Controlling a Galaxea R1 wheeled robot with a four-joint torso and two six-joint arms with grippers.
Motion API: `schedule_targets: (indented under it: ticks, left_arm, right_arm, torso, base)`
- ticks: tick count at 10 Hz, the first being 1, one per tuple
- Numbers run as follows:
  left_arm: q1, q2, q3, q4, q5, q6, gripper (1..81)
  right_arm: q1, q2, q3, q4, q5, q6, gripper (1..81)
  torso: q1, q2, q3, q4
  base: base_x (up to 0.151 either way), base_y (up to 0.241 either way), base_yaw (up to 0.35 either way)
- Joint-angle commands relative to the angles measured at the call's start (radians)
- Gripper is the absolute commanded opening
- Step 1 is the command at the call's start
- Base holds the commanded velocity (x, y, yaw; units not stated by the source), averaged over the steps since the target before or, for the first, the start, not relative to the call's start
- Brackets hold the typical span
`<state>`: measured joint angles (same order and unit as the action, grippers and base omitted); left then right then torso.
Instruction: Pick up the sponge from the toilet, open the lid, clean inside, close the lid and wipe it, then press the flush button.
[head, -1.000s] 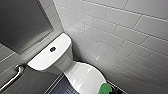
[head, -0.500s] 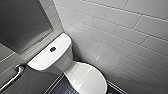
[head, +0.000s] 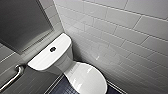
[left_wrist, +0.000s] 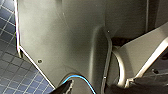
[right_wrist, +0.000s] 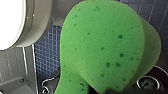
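Grey brushed metal opens things on the far left of the head view: a flat panel (head: 22, 22) set into the wall. Below it a chrome grab bar (head: 13, 76), round and shiny, bends down across the grey tiles.

Moving across, here is the toilet (head: 66, 58) in glossy white ceramic, its rounded-rectangular tank angled into the corner. The flush button (head: 52, 49), small, round and dark, sits in the middle of the tank top. Next comes the lid (head: 87, 79), shut over the bowl, a smooth white oval catching the light. Dark blue mosaic floor (head: 58, 89) peeks out on either side of the bowl. On the right, the wall (head: 125, 37) of large glazed white tiles with grey joints runs close along the toilet and hems it in on that side.

Over to the left wrist camera: a broad grey shell (left_wrist: 65, 37) of the robot's own body crowds the frame, with blue floor beside it. A dark tip of the left gripper (left_wrist: 63, 88) shows by a looping blue cable (left_wrist: 82, 79), and I cannot tell whether it is open or closed.

On the right wrist camera, there's the sponge (right_wrist: 105, 45): bright green, porous, pitted with darker specks and rounded at its end. The fingers of the right gripper (right_wrist: 107, 90) pinch it at its near end. It hangs over the blue floor, and the toilet's white rim sits off to one side, apart from it.
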<state>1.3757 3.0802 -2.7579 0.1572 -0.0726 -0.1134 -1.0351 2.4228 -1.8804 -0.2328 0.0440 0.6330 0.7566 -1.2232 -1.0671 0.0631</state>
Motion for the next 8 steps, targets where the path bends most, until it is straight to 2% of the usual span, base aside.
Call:
schedule_targets:
  ticks: [1,3,4,5,7,8]
  left_arm:
    - [0.015,-0.007,0.001,-0.005,0.077,-0.006,81.1]
    - [0.007,-0.012,0.001,-0.007,0.077,-0.008,81.1]
    - [0.004,-0.015,0.003,-0.007,0.069,-0.008,81.1]
    - [0.0,-0.023,0.007,-0.008,0.053,-0.009,81.1]
    - [-0.02,-0.035,0.012,-0.021,0.051,-0.009,81.1]
    - [-0.033,-0.047,0.017,-0.043,0.051,-0.011,81.1]
  right_arm:
    - [-0.07,-0.009,-0.041,-0.038,-0.036,-0.004,1.0]
    - [-0.177,0.0,-0.086,-0.097,-0.011,-0.004,1.0]
    - [-0.237,0.0,-0.106,-0.117,0.026,-0.004,1.0]
    - [-0.295,0.003,-0.123,-0.149,0.045,-0.004,1.0]
    - [-0.394,0.005,-0.141,-0.189,0.138,-0.004,1.0]
    - [-0.428,0.009,-0.15,-0.212,0.169,-0.004,1.0]
  torso:
    - [0.0,0.0,0.0,0.0]
    - [0.0,0.0,0.0,0.0]
    - [0.064,-0.1,0.0,0.0]
    - [0.069,-0.108,0.0,0.0]
    - [0.103,-0.164,0.0,0.0]
    - [0.06,-0.1,0.0,0.0]
  base:
    - [0.0,0.0,0.0]
    - [0.0,0.0,0.0]
    - [0.0,0.0,0.0]
    - [0.0,0.0,0.0]
    - [0.0,0.0,0.0]
    - [0.0,0.0,0.0]
